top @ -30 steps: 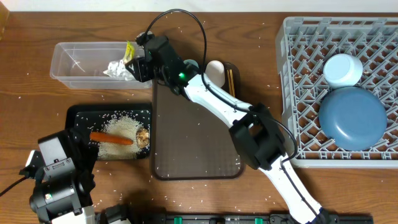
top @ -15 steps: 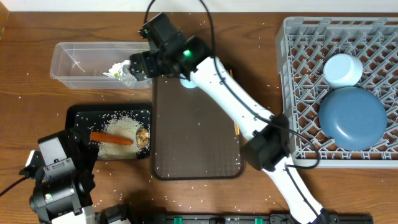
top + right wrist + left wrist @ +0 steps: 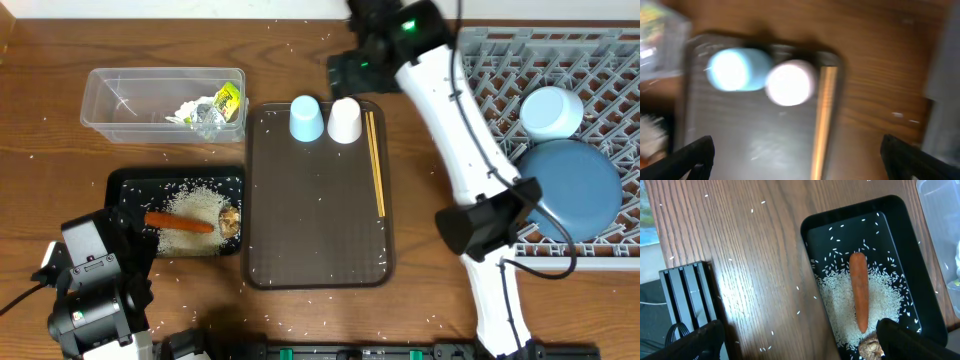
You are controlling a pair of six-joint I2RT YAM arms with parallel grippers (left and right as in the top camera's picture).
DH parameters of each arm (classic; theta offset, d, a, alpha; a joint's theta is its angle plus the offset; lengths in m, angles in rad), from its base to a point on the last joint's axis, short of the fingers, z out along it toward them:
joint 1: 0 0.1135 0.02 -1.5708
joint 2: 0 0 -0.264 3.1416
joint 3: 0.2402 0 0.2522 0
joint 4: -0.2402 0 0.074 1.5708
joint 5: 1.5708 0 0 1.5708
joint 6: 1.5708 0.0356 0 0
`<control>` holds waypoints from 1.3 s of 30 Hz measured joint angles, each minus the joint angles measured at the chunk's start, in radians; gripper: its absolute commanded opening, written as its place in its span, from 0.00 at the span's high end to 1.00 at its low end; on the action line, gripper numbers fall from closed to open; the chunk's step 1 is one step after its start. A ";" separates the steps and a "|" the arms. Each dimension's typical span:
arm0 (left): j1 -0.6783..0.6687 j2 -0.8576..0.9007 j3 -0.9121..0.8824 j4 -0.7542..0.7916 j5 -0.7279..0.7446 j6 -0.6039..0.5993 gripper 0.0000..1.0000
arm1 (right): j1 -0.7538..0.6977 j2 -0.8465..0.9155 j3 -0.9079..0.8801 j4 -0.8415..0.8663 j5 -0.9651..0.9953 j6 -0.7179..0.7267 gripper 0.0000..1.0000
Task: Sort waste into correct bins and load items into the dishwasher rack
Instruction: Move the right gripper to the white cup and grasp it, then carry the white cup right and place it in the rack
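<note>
The clear tub [image 3: 130, 95] holds a silvery wrapper [image 3: 205, 120] and a yellow-green packet [image 3: 229, 100]. In the black bin [image 3: 125, 190] lie a carrot [image 3: 178, 222], rice [image 3: 195, 205] and a brown lump [image 3: 231, 218]. A pale blue cup [image 3: 306, 118], a white cup [image 3: 345, 120] and chopsticks [image 3: 377, 165] rest on the brown tray [image 3: 318, 220]. The rack [image 3: 480, 90] carries a dark blue plate [image 3: 567, 190] and a pale bowl [image 3: 552, 112]. My right gripper [image 3: 345, 68] hangs open and empty above the tray's far edge. My left gripper [image 3: 800, 347] stands open beside the bin's carrot [image 3: 859, 297].
Loose rice grains are scattered over the wooden table [image 3: 60, 160]. The right arm stretches from the front edge up along the rack's left side. In the blurred right wrist view the two cups [image 3: 735, 70] sit side by side, with the chopsticks [image 3: 822, 120] to their right.
My right gripper opened and left the packet and wrapper in the clear tub, then swung right to above the cups. The left arm has not moved.
</note>
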 measured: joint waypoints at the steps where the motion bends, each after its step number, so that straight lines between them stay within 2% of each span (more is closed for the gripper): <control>1: 0.000 0.000 0.000 0.000 0.000 0.000 0.02 | -0.013 0.000 -0.014 0.008 0.005 -0.003 0.01; 6: 0.000 0.000 0.000 0.000 0.000 0.000 0.02 | -0.047 0.000 -0.127 0.097 -0.001 -0.011 0.01; 16: 0.000 0.000 0.000 0.000 0.000 0.000 0.02 | 0.000 0.001 -0.425 0.386 -0.078 -0.085 0.01; 25: 0.000 0.000 0.000 0.000 0.000 0.000 0.02 | 0.037 0.001 -0.534 0.521 -0.081 -0.093 0.02; 28: 0.000 0.000 0.000 0.000 0.000 0.000 0.02 | 0.037 0.001 -0.560 0.528 -0.061 -0.086 0.07; 33: 0.000 0.000 0.000 0.000 0.000 0.000 0.02 | 0.037 0.001 -0.602 0.574 -0.031 -0.076 0.08; 34: 0.000 0.000 0.000 0.000 0.000 0.000 0.02 | 0.037 0.001 -0.610 0.583 -0.029 -0.074 0.11; 39: 0.000 0.000 0.000 0.000 0.000 0.000 0.02 | 0.037 0.002 -0.628 0.600 -0.023 -0.068 0.34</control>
